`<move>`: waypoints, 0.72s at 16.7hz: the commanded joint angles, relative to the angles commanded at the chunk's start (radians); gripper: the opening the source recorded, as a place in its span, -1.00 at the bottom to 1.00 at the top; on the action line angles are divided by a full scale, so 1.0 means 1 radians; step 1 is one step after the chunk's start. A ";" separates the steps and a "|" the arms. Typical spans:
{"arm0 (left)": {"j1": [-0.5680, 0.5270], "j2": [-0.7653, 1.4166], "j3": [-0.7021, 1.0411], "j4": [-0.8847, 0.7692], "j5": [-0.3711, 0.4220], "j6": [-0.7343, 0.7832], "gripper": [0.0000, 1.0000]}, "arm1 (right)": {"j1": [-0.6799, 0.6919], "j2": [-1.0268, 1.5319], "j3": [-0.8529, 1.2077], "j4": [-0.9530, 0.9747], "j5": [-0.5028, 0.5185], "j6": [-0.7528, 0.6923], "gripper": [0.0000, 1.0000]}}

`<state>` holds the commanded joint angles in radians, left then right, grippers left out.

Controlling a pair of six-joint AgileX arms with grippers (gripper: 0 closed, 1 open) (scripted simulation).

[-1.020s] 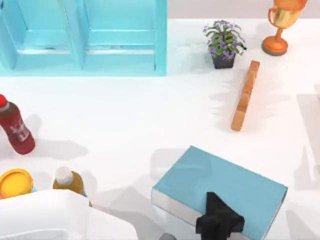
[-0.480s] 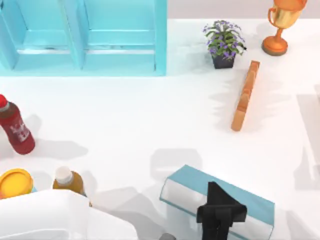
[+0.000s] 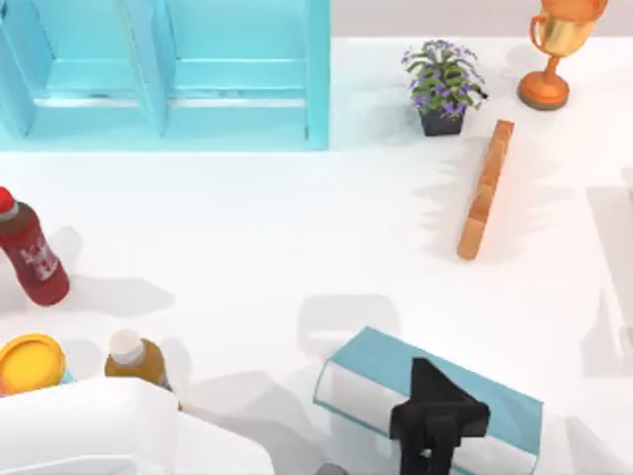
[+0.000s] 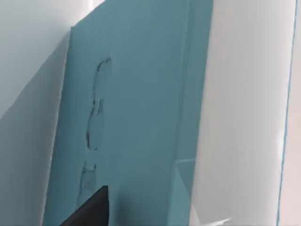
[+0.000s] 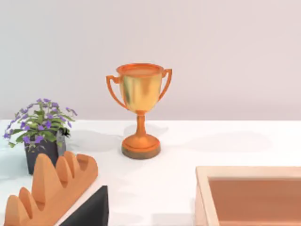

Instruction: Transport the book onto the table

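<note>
The left gripper [image 3: 432, 421] sits at the near edge of the table [image 3: 257, 228], right of centre, and is clamped on the near side of the book [image 3: 485, 391]. The book is tipped up off the surface. Its teal cover faces up and away, its white page edges are turned toward the table's near side, and its shadow lies apart from it on the white top. In the left wrist view, the teal cover [image 4: 136, 117] runs close past the camera, with a dark finger [image 4: 91, 209] against it. The left arm's white body [image 3: 109, 426] occupies the near left corner. Just beyond it stand an amber bottle with a white cap [image 3: 134, 358] and a yellow-lidded container [image 3: 32, 361]. A red bottle [image 3: 30, 252] stands farther back along the left edge. At mid-depth on the right, an orange-brown slab [image 3: 486, 188] lies at a slant, well apart from the book. Behind it are a potted plant with purple flowers [image 3: 442, 84] and, in the far right corner, a gold trophy [image 3: 554, 45]. A bright blue shelf unit [image 3: 168, 74] spans the far left. The right gripper [image 5: 89, 209] is parked facing the trophy, beside a shallow wooden tray [image 5: 249, 193]. Whether it is wide or narrow cannot be told.
</note>
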<state>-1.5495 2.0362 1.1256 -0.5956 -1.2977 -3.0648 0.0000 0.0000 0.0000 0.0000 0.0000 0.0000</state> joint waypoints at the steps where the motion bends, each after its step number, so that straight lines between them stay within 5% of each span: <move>1: -0.009 0.005 0.008 -0.022 0.007 -0.019 1.00 | 0.000 0.000 0.000 0.000 0.000 0.000 1.00; 12: -0.237 0.179 0.240 -0.659 0.143 -0.612 1.00 | 0.000 0.000 0.000 0.000 0.000 0.000 1.00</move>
<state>-1.7868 2.2149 1.3652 -1.2548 -1.1548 -3.6764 0.0000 0.0000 0.0000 0.0000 0.0000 0.0000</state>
